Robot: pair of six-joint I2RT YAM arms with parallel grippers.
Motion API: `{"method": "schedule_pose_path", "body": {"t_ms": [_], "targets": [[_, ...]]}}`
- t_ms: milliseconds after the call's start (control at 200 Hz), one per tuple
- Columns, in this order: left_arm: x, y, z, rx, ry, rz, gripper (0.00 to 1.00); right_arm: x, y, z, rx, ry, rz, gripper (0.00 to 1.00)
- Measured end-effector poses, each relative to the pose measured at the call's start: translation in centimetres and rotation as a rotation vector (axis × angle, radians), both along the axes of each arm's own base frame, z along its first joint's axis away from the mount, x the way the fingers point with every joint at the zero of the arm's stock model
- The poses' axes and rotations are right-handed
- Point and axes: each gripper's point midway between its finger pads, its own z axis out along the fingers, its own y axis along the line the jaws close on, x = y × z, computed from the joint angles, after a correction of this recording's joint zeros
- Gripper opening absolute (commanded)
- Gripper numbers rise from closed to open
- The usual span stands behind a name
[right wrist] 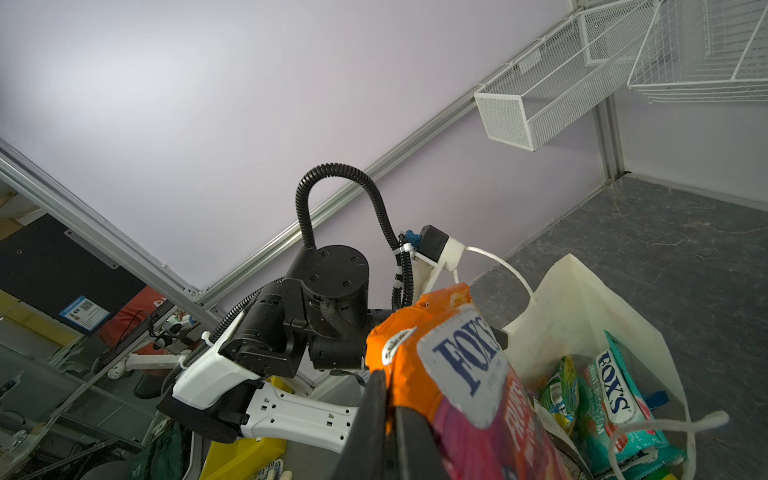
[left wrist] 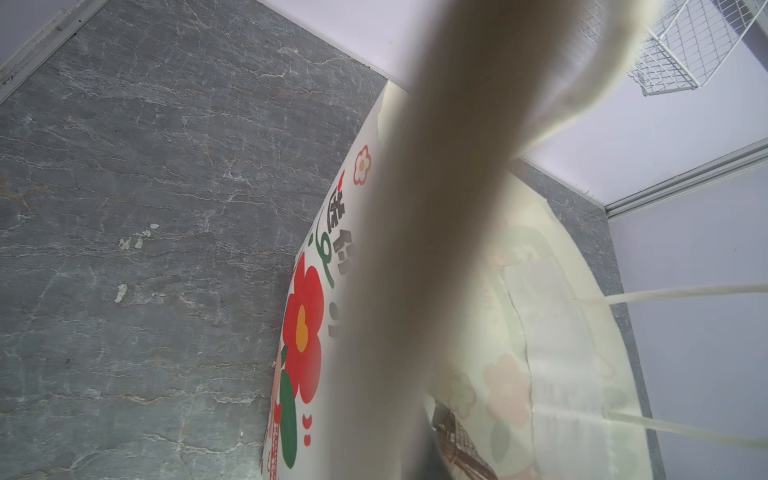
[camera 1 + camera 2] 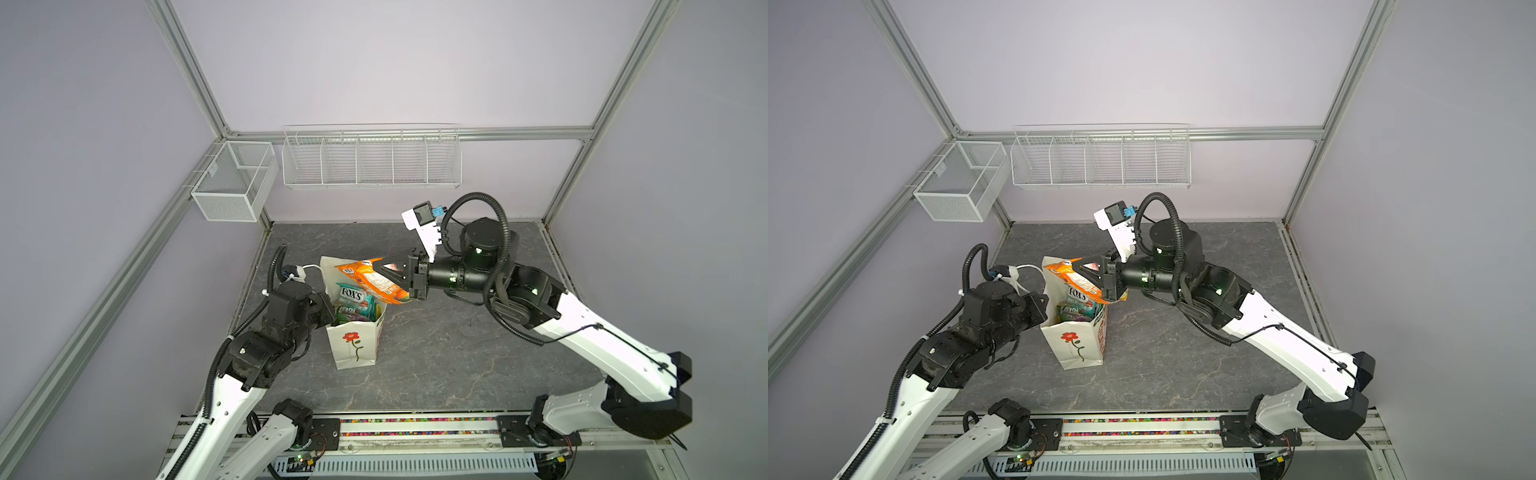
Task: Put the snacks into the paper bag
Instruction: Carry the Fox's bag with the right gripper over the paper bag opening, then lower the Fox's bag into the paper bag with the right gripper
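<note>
Grip matters most here. The right pincer (image 3: 386, 276) is clamped narrow on the right end of the orange packet (image 3: 365, 282), holding it nearly flat across the open mouth of the paper bag (image 3: 353, 345). The packet's right end overhangs the right rim. The right wrist view shows the packet (image 1: 457, 374) pinched by its edge, with its FOX'S label facing that camera.

Just below it, a teal packet (image 3: 353, 297) and green ones (image 1: 559, 386) stand on end inside and reach close to the rim, so little room is left.

The left pincer (image 3: 328, 311) sits against the bag's left rim and is closed. Its tips are hidden, so I cannot tell whether it pinches the paper. One cord handle (image 3: 311, 268) loops over that wrist.

The bag stands upright on the counter (image 3: 436, 353), left of centre.

To do this step well, I would tip the packet's free left end downward and slide it in steeply, aiming for the gap behind the teal packet. I would let go only once most of its length is below the rim. Dropped flat, it would likely perch on the others or slip off to the right. The bag looks light, so the left arm should keep the mouth steady and the push should go straight down.
</note>
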Motion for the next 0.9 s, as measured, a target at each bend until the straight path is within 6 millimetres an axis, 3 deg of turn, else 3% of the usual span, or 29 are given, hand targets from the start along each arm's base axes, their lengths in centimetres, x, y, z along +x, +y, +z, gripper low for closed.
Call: {"method": "schedule_pose_path", "body": {"t_ms": [270,555,900], "targets": [[0.0,-0.1,-0.1,-0.001,0.002,-0.003,0.06,1.0,2.4,-1.2,0.005,0.057,0.012,0.1],[0.0,-0.1,-0.1,-0.003,0.002,-0.005,0.06,1.6,3.4,-1.3,0.019,0.068,0.006,0.1],[0.0,-0.1,-0.1,-0.003,0.003,-0.005,0.05,3.0,4.7,-3.0,0.001,0.108,-0.026,0.1]]}}
